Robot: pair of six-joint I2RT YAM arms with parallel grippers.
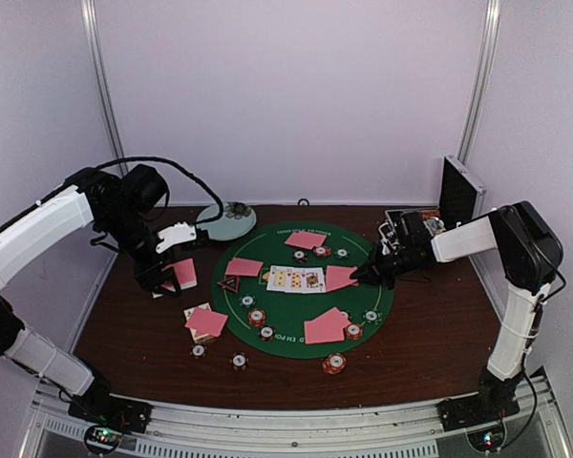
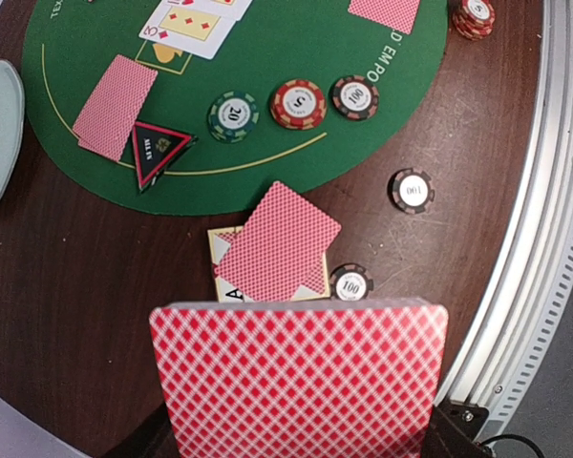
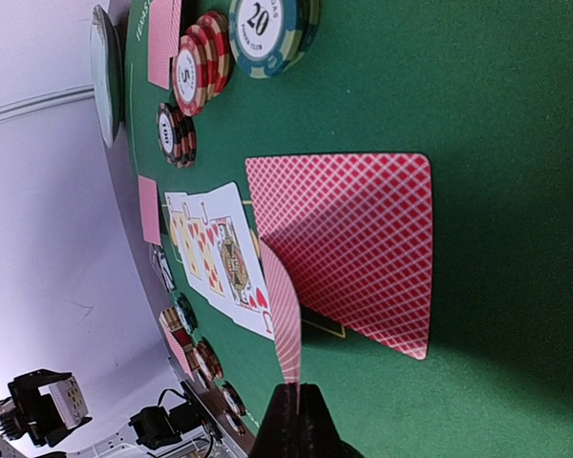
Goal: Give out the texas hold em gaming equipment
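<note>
My left gripper (image 1: 165, 274) is shut on a stack of pink-backed playing cards (image 2: 299, 377), held over the brown table left of the green round mat (image 1: 363, 315). The stack hides the fingers in the left wrist view. My right gripper (image 3: 299, 405) is shut on one pink-backed card (image 3: 288, 315), seen edge-on and bent. That card hangs just above a face-down card (image 3: 363, 239) on the mat's right side. Face-up cards (image 1: 296, 279) lie at the mat's centre. Face-down cards, striped chips (image 2: 297, 102) and the red-black triangle marker (image 2: 156, 151) are spread around.
A pale blue-green plate (image 1: 226, 221) sits at the back left of the mat. The metal case (image 1: 458, 191) stands open at the back right. Two crossed cards (image 2: 272, 243) and loose chips (image 2: 411, 190) lie on the table near the front rail (image 2: 544, 239).
</note>
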